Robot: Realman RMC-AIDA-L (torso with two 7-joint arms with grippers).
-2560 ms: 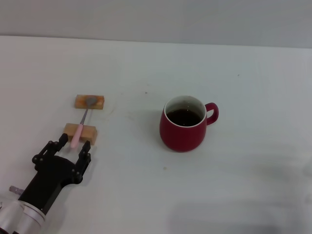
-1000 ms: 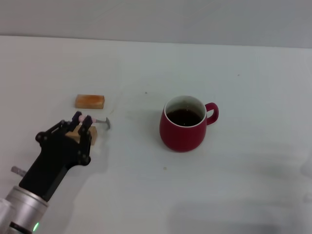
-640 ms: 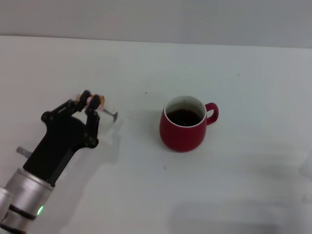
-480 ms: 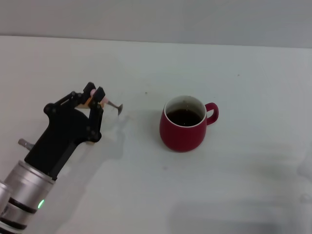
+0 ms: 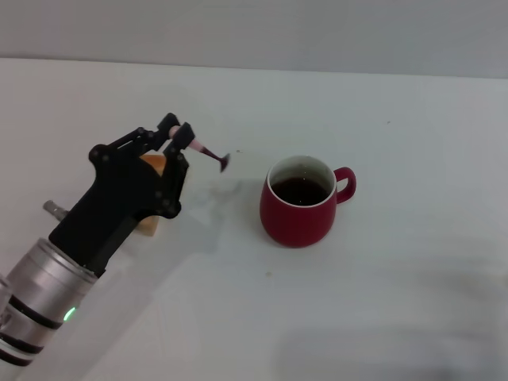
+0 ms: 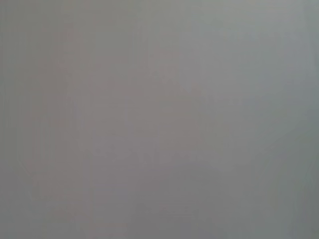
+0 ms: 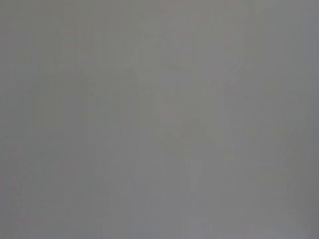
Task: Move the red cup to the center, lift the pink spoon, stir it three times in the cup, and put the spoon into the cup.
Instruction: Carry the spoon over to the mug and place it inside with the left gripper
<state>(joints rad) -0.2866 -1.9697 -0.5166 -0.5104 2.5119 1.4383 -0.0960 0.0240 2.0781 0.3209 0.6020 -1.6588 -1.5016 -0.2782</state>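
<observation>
Table (image 5: 381,103): white surface, carrying the red cup and the wooden blocks.
Left gripper (image 5: 179,136): at 9 o'clock from the red cup, raised above the table, its black fingers clenched on the handle of the pink spoon.
Red cup (image 5: 300,206): upright near the table's middle, handle at 3 o'clock, dark liquid inside.
Wooden blocks (image 5: 151,164): tan, mostly hidden behind the left gripper.
Pink spoon (image 5: 209,153): in the air, grey bowl pointing toward the cup, near its 10 o'clock and not touching it.
Wrist views: plain grey only.
</observation>
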